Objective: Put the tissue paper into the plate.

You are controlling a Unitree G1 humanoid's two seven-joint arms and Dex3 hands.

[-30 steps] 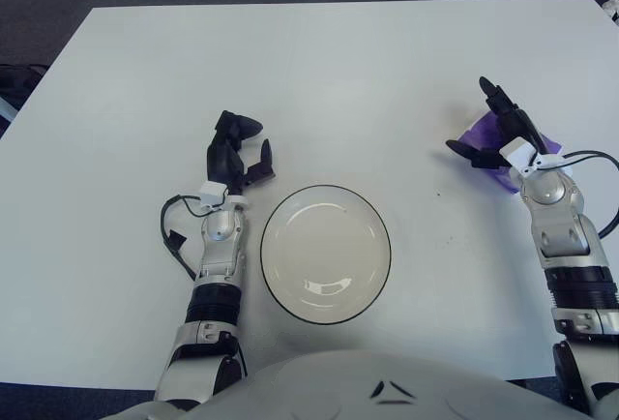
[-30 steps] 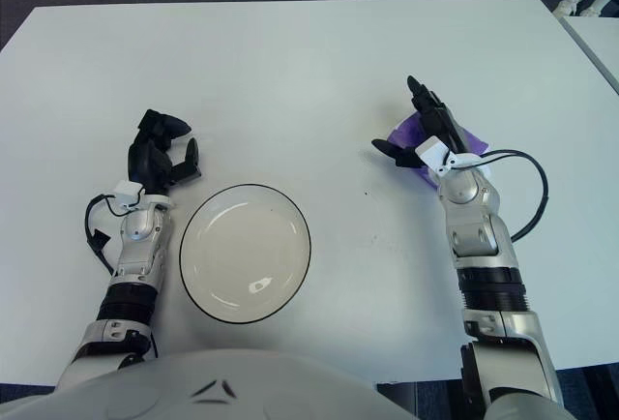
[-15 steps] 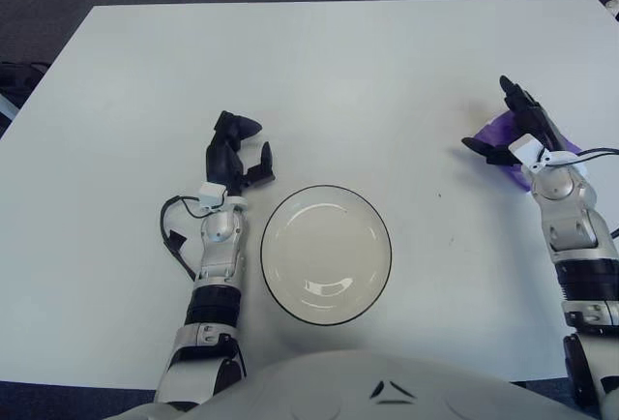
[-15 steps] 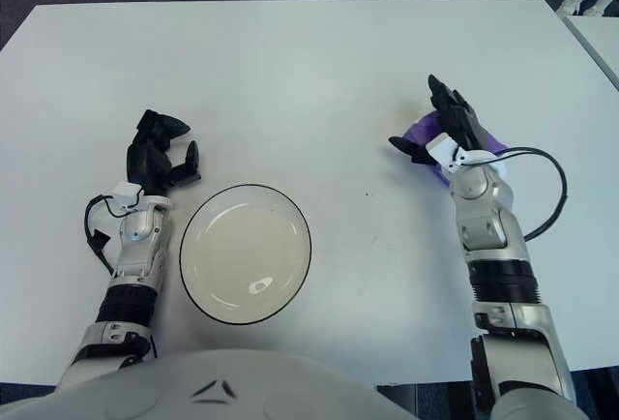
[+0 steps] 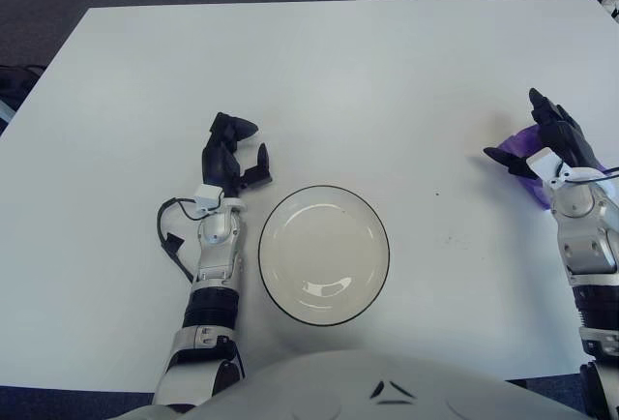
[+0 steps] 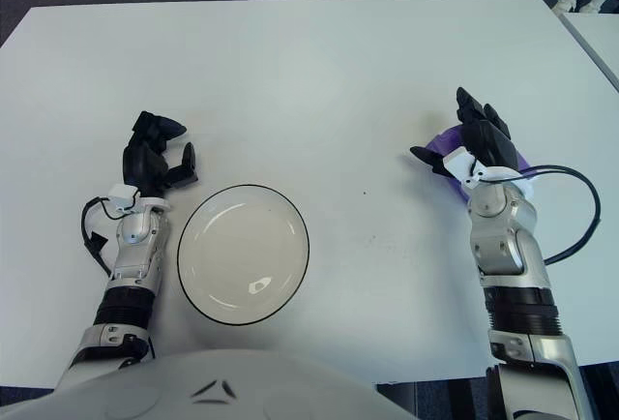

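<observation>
Right hand over the tissue, plate waiting at lower centre.

At the right of the frame, the right hand (image 6: pixel 469 139) holds the purple tissue paper (image 6: pixel 447 139). The white plate (image 6: pixel 243 252) sits well apart on the table (image 6: pixel 309 72); the left hand (image 6: pixel 152 156) shows just beside its upper left, fingers loosely curled, holding nothing.
</observation>
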